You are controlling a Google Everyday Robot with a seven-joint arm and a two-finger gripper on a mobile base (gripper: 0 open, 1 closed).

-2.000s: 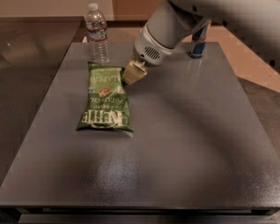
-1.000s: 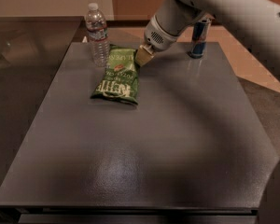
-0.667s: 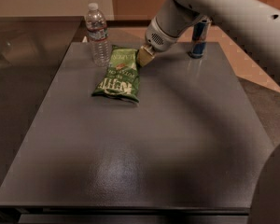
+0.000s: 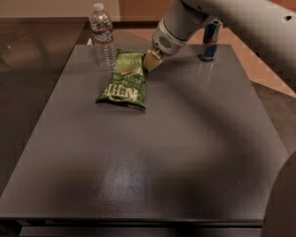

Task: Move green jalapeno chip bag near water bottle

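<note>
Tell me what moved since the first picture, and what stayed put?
The green jalapeno chip bag slid toward the far edge of the table and now lies right beside the water bottle. The gripper, at the bag's far right corner, moved back with it. The water bottle and the blue can stayed put.

Gripper (image 4: 150,61) at the green jalapeno chip bag (image 4: 126,80) — just beside the water bottle (image 4: 103,36).

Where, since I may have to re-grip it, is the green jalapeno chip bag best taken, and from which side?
Take its far right edge, coming from the camera's right, where the gripper sits. The green jalapeno chip bag lies flat, so only an edge offers a pinch, and the water bottle crowds its far left.
</note>
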